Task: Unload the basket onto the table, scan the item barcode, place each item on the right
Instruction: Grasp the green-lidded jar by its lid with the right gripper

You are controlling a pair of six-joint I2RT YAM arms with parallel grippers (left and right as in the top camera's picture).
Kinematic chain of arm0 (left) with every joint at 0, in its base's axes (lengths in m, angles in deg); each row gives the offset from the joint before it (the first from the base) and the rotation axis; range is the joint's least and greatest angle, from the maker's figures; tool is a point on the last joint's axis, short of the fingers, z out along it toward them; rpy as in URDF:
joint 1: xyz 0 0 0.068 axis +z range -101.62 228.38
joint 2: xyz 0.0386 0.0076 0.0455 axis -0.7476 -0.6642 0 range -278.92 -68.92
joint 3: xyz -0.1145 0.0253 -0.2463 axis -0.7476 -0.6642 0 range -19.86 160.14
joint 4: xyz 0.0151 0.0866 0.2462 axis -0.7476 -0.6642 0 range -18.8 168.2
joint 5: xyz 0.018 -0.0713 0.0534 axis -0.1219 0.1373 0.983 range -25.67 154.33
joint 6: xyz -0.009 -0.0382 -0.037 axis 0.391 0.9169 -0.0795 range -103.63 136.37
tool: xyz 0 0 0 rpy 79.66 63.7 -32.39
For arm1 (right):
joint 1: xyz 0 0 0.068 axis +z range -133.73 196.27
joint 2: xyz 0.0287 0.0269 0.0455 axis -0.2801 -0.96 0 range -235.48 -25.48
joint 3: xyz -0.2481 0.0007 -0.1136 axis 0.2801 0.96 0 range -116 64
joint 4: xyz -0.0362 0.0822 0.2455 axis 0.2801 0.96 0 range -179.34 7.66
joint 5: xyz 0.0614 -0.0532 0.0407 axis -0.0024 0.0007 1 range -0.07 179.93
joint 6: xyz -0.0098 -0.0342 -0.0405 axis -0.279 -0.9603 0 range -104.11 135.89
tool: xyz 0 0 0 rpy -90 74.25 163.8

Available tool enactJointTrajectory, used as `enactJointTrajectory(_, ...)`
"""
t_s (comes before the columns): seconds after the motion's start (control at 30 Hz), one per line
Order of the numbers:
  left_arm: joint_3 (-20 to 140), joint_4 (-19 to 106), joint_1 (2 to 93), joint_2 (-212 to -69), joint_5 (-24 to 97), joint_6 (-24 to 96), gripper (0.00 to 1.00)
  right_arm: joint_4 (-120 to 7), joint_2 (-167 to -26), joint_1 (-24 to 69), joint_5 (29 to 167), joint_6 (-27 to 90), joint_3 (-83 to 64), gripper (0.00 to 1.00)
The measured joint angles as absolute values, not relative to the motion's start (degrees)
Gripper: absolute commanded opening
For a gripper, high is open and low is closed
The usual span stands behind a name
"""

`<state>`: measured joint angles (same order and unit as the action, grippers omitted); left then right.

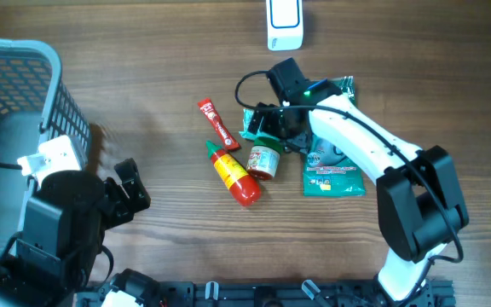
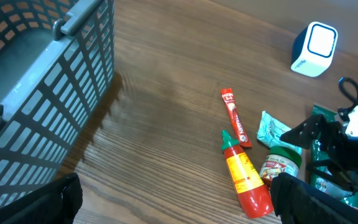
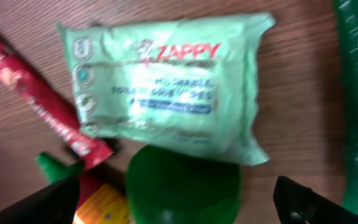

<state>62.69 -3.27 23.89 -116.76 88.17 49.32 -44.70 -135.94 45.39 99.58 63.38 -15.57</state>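
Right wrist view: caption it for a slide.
Pale green ZAPPY plastic packet on the wooden table, a round green jar lid below it in frame, a red stick sachet at left.

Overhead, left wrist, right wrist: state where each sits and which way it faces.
Overhead: above the table, facing straight down; basket, scanner, left arm and right arm show.
Left wrist: on the left arm, facing across the table toward the items; left pincer tips in bottom corners.
Right wrist: on the right arm, facing down, close over the Zappy packet; right pincer tips in corners.
Shared by all: jar, sauce bottle.
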Motion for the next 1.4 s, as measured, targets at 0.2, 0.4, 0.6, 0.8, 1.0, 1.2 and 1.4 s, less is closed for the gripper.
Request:
enactJointTrajectory(0.2,62.7,-3.3,23.9,-116.8,88.2,49.3,1.00,-45.8,-136.2,47.2,96.0,61.8,-15.4,0.87)
enactJointTrajectory(0.4,62.7,-3.3,23.9,-116.8,88.2,49.3,1.00,-46.0,-140.3,49.3,96.3,61.7,-13.1,0.77)
enactJointTrajectory(0.6,62.7,-3.3,23.9,-116.8,88.2,49.3,1.00,-48.7,-140.4,48.3,93.9,59.5,-13.4,0.61)
enactJointTrajectory(0.8,62.7,-3.3,23.9,-116.8,88.2,49.3,1.00,-48.8,-138.2,44.6,90.6,50.9,-18.3,0.55)
enactJointTrajectory(1.0,62.7,-3.3,23.9,-116.8,88.2,49.3,1.00,-55.2,-132.4,44.2,78.5,46.1,-20.0,0.51)
enactJointTrajectory(1.2,62.7,-3.3,23.9,-116.8,88.2,49.3,1.00,-64.2,-133.9,44.3,62.2,46.3,-16.3,0.52)
enactJointTrajectory(1.4,62.7,-3.3,23.9,-116.8,88.2,49.3,1.00,-65.7,-136.3,44.3,44.1,54.6,-15.1,0.53)
